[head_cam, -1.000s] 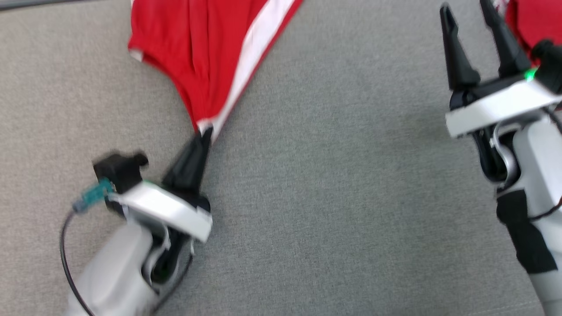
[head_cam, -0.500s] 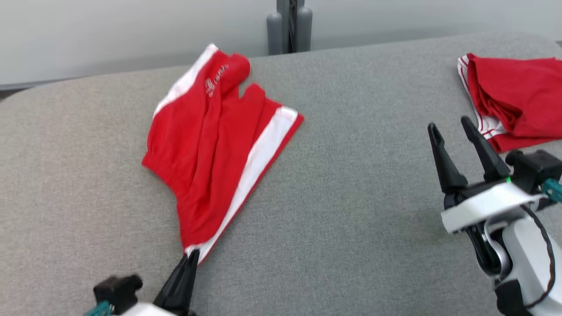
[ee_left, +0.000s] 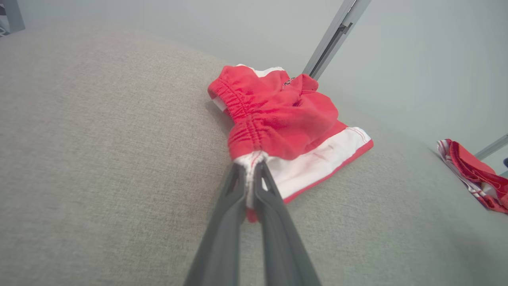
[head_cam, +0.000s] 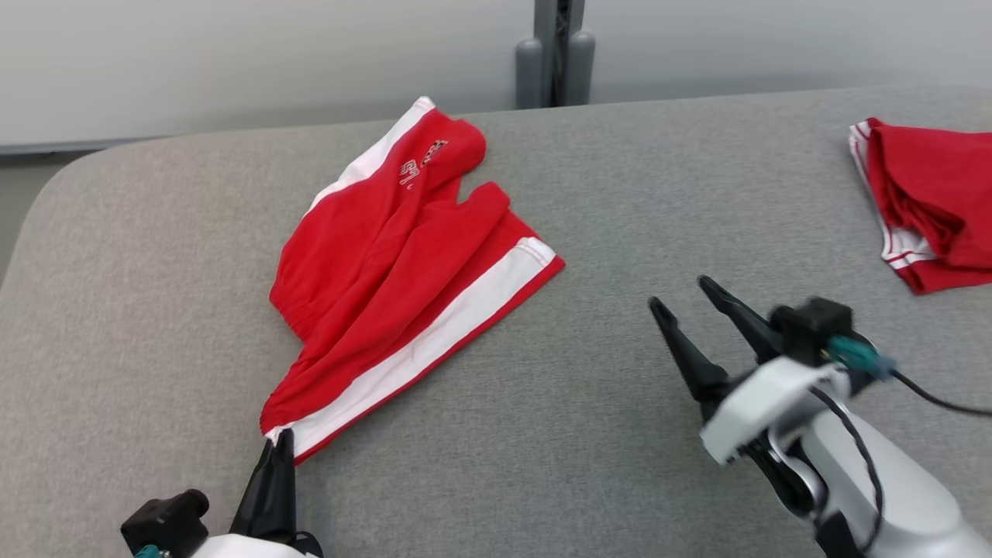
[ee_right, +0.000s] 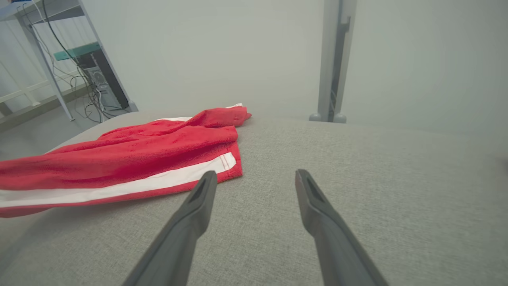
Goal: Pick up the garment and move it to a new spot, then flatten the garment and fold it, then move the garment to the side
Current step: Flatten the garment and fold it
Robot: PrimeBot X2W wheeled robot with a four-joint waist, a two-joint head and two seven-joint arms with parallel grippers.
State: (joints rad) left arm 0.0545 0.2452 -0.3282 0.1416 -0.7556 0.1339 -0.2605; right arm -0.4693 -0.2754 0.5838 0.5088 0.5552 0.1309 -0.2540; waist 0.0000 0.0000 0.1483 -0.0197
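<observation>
**A:** Since the earlier look, the right gripper has swung away from the spare red garment at 2 o'clock and in toward the middle. The head camera has lifted too, so part of that shift belongs to the view.

**B:** And the garment?

**A:** Rumpled on the grey padded top, running from 11 o'clock down to 7 o'clock, where the left gripper has it.

**B:** Has it how?

**A:** Fingers pressed together on the white-striped waistband corner; the left wrist view has cloth caught between them. The right one's fingers stand spread wide at 4 o'clock, touching nothing and well apart from the cloth.

**B:** Flattening is the step in hand, I judge. How to do it well?

**A:** Keep the left pinch low and steady. Bring the right in on the striped hem corner at its 10 o'clock, then draw the two corners apart along the top rather than lifting, or the bunched legs may fold under.
</observation>
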